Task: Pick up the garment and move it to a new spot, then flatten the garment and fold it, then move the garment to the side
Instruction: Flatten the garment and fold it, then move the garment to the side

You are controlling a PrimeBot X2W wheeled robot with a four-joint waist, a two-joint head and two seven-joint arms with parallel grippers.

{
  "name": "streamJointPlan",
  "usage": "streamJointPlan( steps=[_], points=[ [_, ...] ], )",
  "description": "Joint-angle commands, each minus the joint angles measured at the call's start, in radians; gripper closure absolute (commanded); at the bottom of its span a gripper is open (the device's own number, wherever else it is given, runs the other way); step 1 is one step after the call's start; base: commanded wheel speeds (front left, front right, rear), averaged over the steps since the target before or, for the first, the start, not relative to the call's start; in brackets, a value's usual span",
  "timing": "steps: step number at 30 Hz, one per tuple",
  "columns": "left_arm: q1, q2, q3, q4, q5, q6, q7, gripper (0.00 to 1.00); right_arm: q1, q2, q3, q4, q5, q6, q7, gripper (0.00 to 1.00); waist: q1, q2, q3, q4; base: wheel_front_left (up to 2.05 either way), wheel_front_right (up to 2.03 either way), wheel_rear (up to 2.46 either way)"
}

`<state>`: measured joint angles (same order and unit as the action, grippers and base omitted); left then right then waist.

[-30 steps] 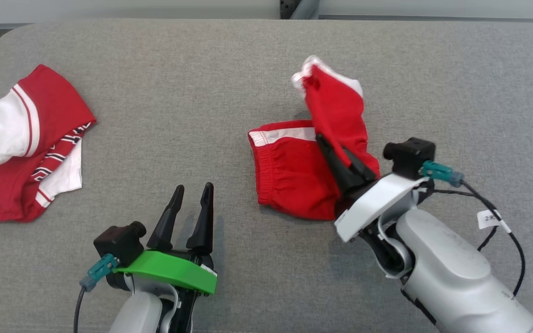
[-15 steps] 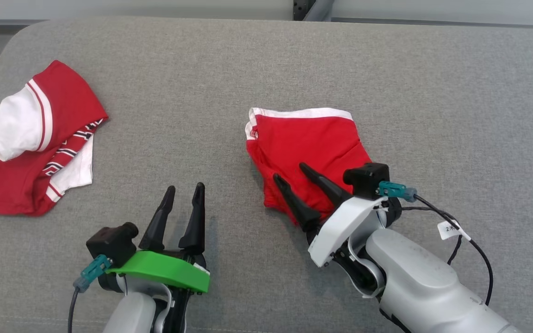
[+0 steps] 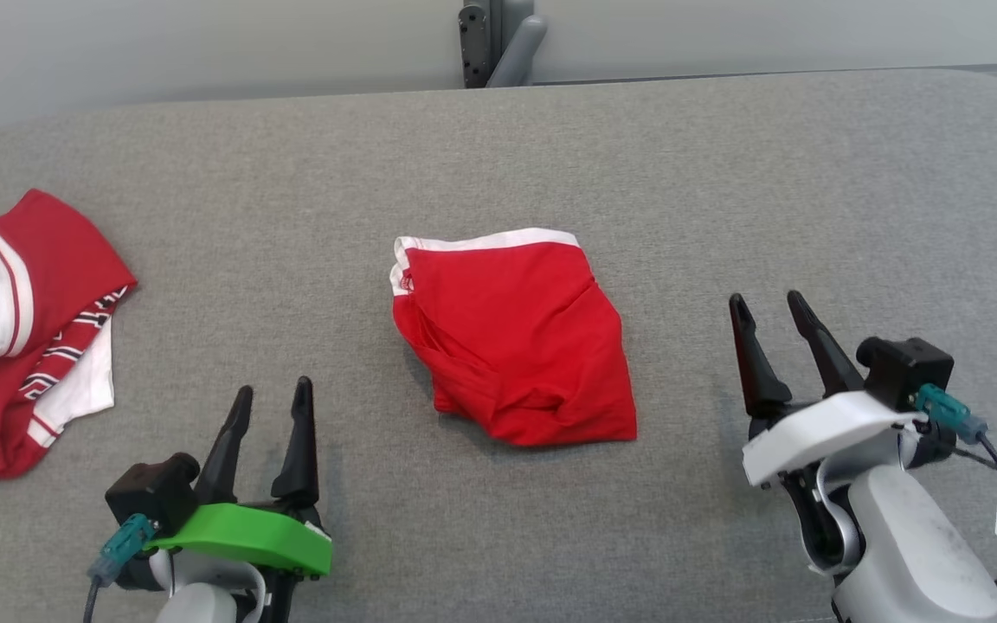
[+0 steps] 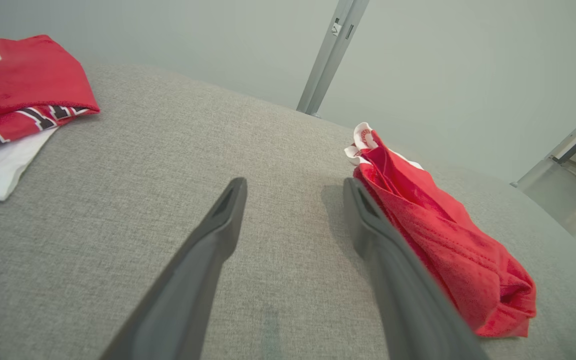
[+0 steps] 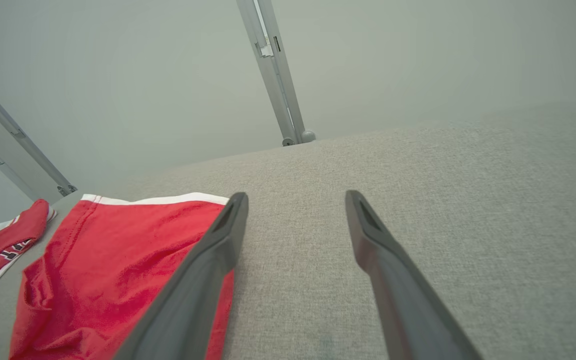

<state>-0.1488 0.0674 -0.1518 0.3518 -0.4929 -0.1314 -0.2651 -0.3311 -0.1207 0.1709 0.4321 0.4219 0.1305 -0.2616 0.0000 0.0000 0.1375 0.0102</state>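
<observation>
The garment (image 3: 511, 337) is a pair of red shorts with a white waistband, lying folded in the middle of the grey table (image 3: 723, 173). It also shows at the right of the left wrist view (image 4: 433, 235) and at the lower left of the right wrist view (image 5: 113, 270). My left gripper (image 3: 273, 403) stands open at the lower left, well apart from the garment, holding nothing. To the garment's right, my right gripper (image 3: 766, 308) is open and clear of the cloth, its two fingers empty.
A second heap of red and white clothing (image 3: 22, 329) with black striped trim lies at the table's left edge, seen too in the left wrist view (image 4: 13, 95). A grey metal post (image 3: 485, 39) stands behind the table's far edge. Bare grey cloth stretches right of the garment.
My right gripper opened and let go of the garment's lifted part, which now lies folded flat. That arm drew back to the right. The camera has also shifted.
</observation>
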Motion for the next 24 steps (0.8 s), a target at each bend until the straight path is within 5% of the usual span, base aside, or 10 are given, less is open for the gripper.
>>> streamJointPlan(
  steps=[1,10,24],
  points=[
    [0.020,0.007,0.013,0.000,0.014,0.001,0.000,0.00,0.019,0.006,-0.009,-0.010,-0.023,0.000,-0.003,0.00,0.0000,0.0000,-0.032,-0.034,0.00,0.00,0.00],
    [0.082,-0.005,0.121,0.014,0.118,0.001,0.000,0.00,0.170,0.051,-0.179,-0.070,-0.161,0.000,-0.003,0.00,0.0000,0.0000,-0.093,-0.074,0.00,0.00,0.00],
    [0.175,-0.014,0.170,-0.023,0.211,0.001,0.000,0.00,0.261,0.068,-0.208,-0.113,-0.222,0.000,-0.003,0.00,0.0000,0.0000,-0.146,-0.064,0.00,0.00,0.00]
  ],
)
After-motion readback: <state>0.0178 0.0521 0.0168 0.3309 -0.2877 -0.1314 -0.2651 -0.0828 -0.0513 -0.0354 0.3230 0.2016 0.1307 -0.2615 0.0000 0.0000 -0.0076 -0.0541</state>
